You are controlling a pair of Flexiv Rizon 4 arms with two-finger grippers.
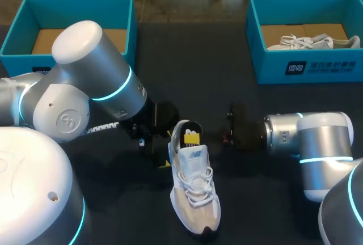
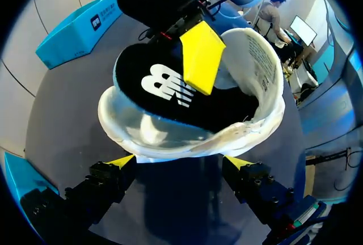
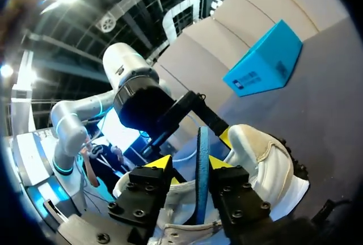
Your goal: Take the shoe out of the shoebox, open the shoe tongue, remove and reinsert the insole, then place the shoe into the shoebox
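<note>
Seen from above, the white shoe [image 1: 194, 197] lies on the dark desk [image 1: 187, 58] with its long axis running toe towards me and heel away, tilted only a little. The black insole [image 1: 190, 127] stands up out of the heel opening. The right pincer [image 1: 193, 138] comes in from the right, across that axis, and has a yellow tip on the insole. The left pincer [image 1: 156, 153] sits just beside the heel on its left flank. The left box [image 1: 14, 62] and the right box [image 1: 272, 66] stand at the far edge, well apart from the shoe (the right one holds another white shoe [image 1: 315, 42]).

From the left wrist, the left pincer [image 2: 180, 163] has its tips spread wide and grips nothing. The heel of the shoe [image 2: 170, 137] is just ahead of it, wider than the gap between the tips. The insole [image 2: 164, 86] slants in the heel cup, its heel end raised between the right pincer's tips.

From the right wrist, the right pincer [image 3: 189, 163] is closing on the insole [image 3: 202, 143], which shows edge-on between both tips. The shoe [image 3: 266, 160] is under and just ahead of the fingers.

I judge the insole step is in hand, though whether the insole is going out or in I cannot tell. The next move depends on keeping the insole's length in line with the shoe's, and the left arm is the nearer one to steady the heel
</note>
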